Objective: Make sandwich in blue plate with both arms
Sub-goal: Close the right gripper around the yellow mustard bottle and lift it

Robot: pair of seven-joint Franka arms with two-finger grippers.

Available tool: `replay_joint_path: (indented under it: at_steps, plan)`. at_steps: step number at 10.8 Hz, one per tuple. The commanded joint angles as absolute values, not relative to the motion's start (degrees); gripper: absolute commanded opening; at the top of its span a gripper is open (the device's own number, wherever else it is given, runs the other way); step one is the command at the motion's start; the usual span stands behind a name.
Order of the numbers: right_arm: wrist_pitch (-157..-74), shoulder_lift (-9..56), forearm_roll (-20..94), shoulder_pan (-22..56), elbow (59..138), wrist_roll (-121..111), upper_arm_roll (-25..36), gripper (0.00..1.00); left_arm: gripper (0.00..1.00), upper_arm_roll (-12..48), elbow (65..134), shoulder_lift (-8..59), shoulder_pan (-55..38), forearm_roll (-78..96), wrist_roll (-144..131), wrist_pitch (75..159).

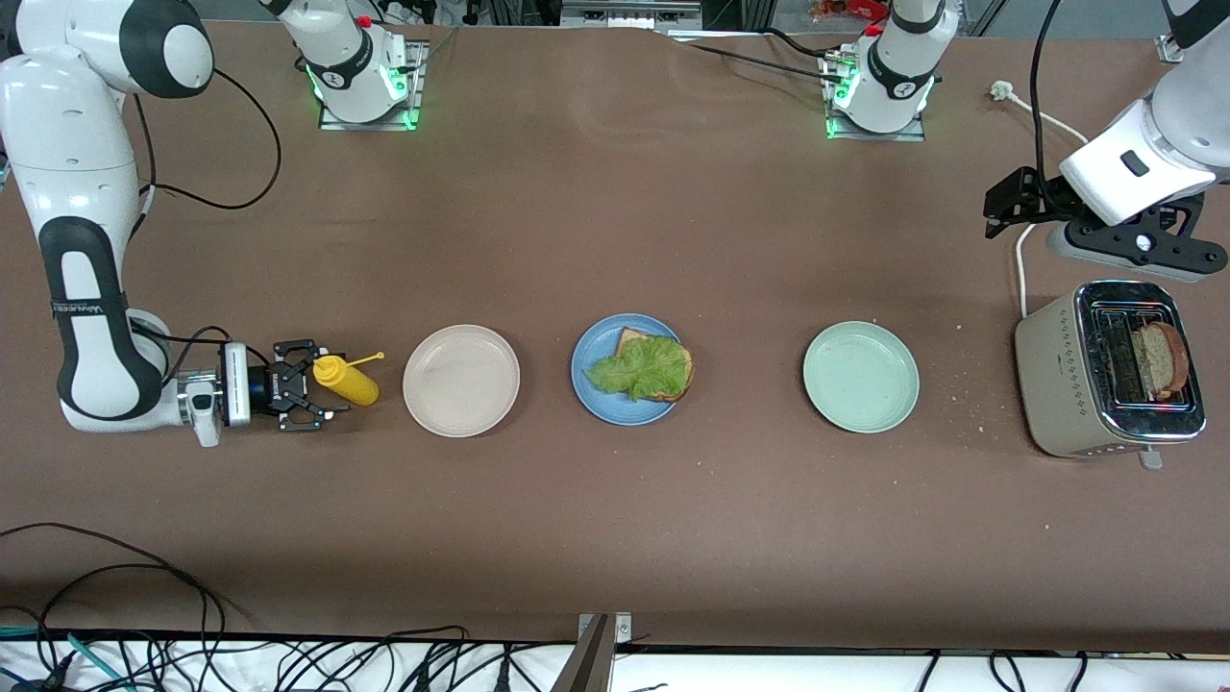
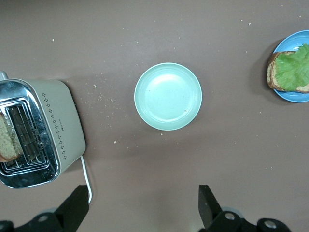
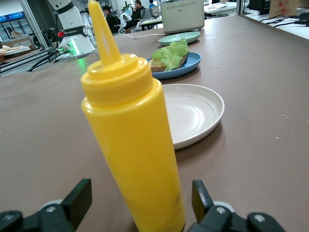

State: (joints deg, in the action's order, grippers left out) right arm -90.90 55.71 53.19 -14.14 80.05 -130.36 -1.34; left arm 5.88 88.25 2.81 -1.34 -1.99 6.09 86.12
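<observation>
One slice is still missing: it sits in the toaster [image 1: 1110, 370], right under your left hand [image 2: 140, 208], fingers wide, empty. Your right hand [image 1: 306, 385] stands open around the bottle [image 1: 348, 380]; lettuce [image 1: 642, 368] tops bread on the blue plate [image 1: 588, 380].

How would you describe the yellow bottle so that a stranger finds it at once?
Three plates lie in a row on the brown table. Past the beige plate, toward the right arm's end, stands the yellow bottle, between the fingers of the right gripper. It alone is yellow, with a thin pointed nozzle.
</observation>
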Motion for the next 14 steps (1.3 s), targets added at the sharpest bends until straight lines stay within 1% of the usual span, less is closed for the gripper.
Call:
replay_joint_path:
  at_steps: [1,3,4,5,7,8,10,12,14]
  plan:
    - [-91.6,56.9,54.4,-13.8,78.6,-131.0,-1.7,0.7,1.0,6.0,87.9,3.0,-0.4,-1.1,6.7,86.5]
    - [-92.3,56.8,54.6,-13.5,78.5,-130.9,-1.8,0.2,1.0,6.0,87.9,3.0,-0.4,-1.1,6.7,86.5]
    - [-92.3,56.8,55.2,-13.2,78.5,-130.9,-1.7,0.05,1.0,6.0,87.9,3.0,-0.4,-1.1,6.7,86.6]
    - [-92.8,56.4,55.1,-12.4,78.3,-131.2,-1.7,0.0,1.0,6.0,87.9,3.0,-0.4,-1.1,6.7,86.5]
    - [-94.1,54.2,54.1,-10.0,78.0,-130.0,-1.1,0.0,1.0,6.0,87.9,3.0,-0.4,-1.1,6.7,86.5]
    - [-95.6,52.3,51.5,-9.0,78.0,-127.5,-0.9,0.0,1.0,6.0,87.9,3.0,-0.4,-1.1,6.7,86.6]
    - [-98.1,48.0,43.0,-6.1,78.1,-117.9,-0.5,0.0,1.0,6.0,87.9,3.0,-0.4,-1.1,6.7,86.5]
    - [-99.4,44.1,34.8,-1.0,78.2,-106.3,1.8,0.0,1.0,6.0,87.9,3.0,-0.4,-1.1,6.7,86.5]
    - [-99.2,41.0,29.1,6.6,78.2,-94.4,5.8,0.0,1.0,6.0,87.9,3.0,-0.4,-1.1,6.7,86.5]
